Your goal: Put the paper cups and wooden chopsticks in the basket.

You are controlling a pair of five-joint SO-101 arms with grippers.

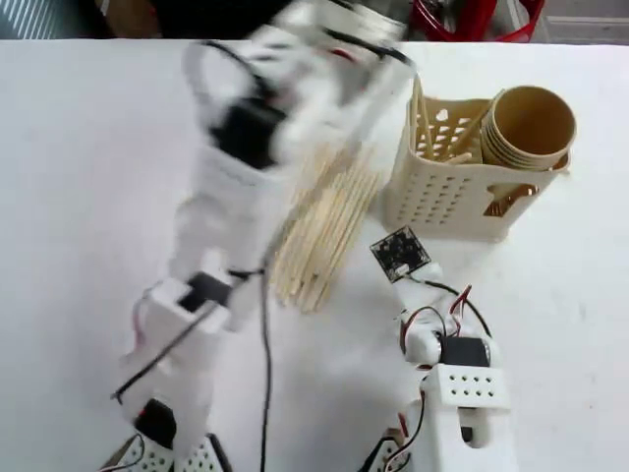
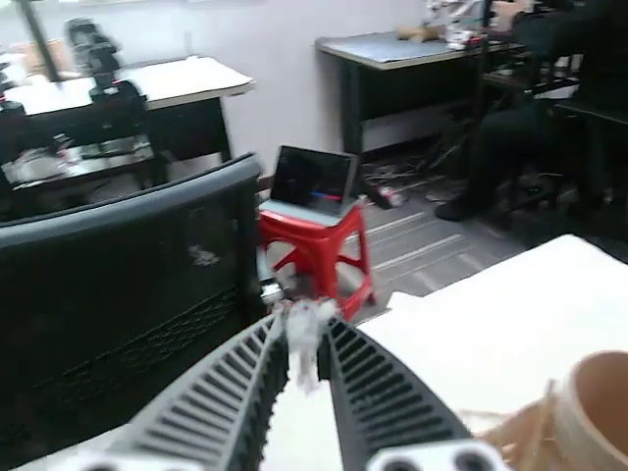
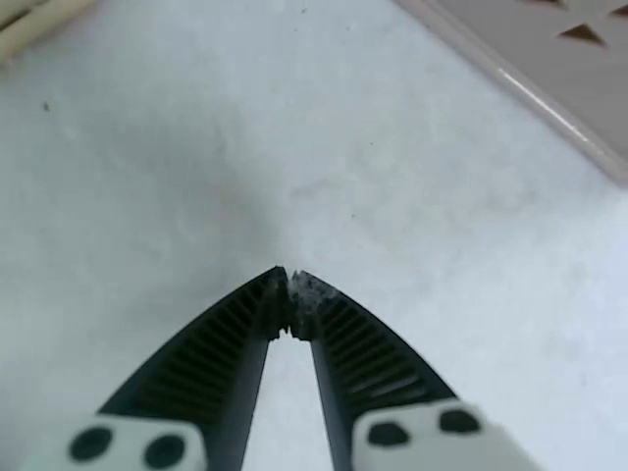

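A cream perforated basket [image 1: 447, 192] stands at the back right of the white table. In it are several wooden chopsticks [image 1: 432, 123] and a stack of paper cups [image 1: 531, 128], tipped at its right end. A loose pile of chopsticks [image 1: 324, 231] lies on the table just left of the basket. My left arm [image 1: 236, 187] is raised over that pile. My left gripper [image 2: 306, 339] is shut and empty, high above the table's far edge, with a cup rim [image 2: 594, 412] at the side. My right gripper [image 3: 289, 285] is shut and empty, just above bare table near the basket wall [image 3: 549, 59].
The right arm's base [image 1: 462, 388] sits at the front right, its wrist camera [image 1: 400, 253] close to the basket's front. Beyond the table's far edge stand a red stool [image 2: 314, 235] and a black chair [image 2: 118, 285]. Open table lies to the left.
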